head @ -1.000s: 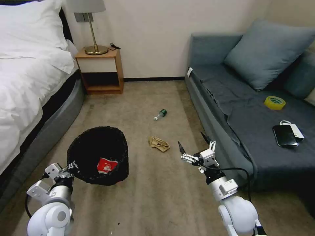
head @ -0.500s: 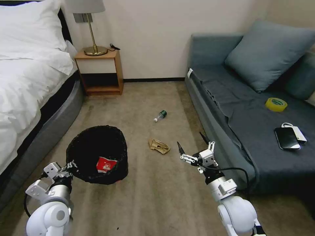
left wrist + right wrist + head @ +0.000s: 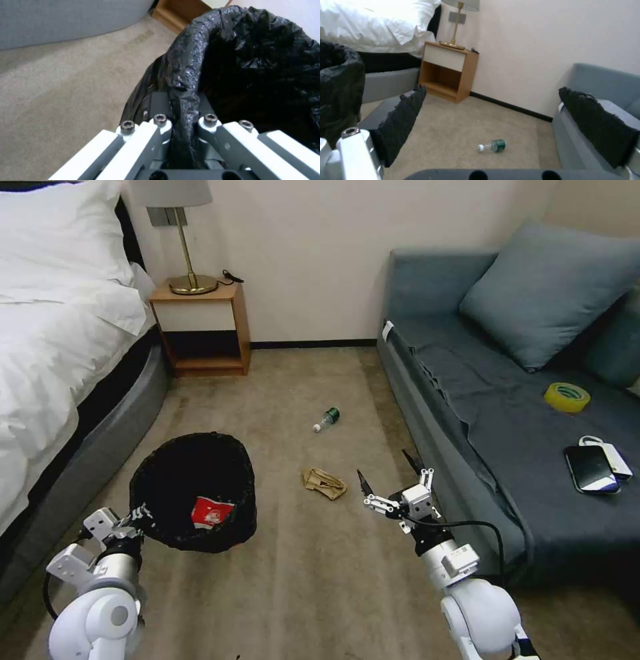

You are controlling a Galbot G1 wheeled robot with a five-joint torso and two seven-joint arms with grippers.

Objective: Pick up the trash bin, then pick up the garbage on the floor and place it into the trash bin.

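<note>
The trash bin (image 3: 193,490), lined with a glossy black bag, hangs at the lower left with my left gripper (image 3: 141,513) shut on its near rim. In the left wrist view the liner's rim (image 3: 182,82) is pinched between the fingers. A red-white wrapper (image 3: 208,511) lies inside the bin. On the carpet lie a tan paper wad (image 3: 324,483) and, farther off, a small green-labelled clear bottle (image 3: 326,419), also in the right wrist view (image 3: 493,146). My right gripper (image 3: 387,477) hovers open just right of the wad, its black pads (image 3: 403,117) spread wide with nothing between them.
A grey sofa (image 3: 480,400) runs along the right, carrying a yellow tape roll (image 3: 567,397) and a black phone (image 3: 591,469). A white bed (image 3: 60,347) fills the left, and a wooden nightstand (image 3: 200,323) with a lamp stands against the far wall.
The whole head view has shifted slightly, so the camera moved. The bin and both grippers sit in about the same place in the picture; grips are unchanged.
</note>
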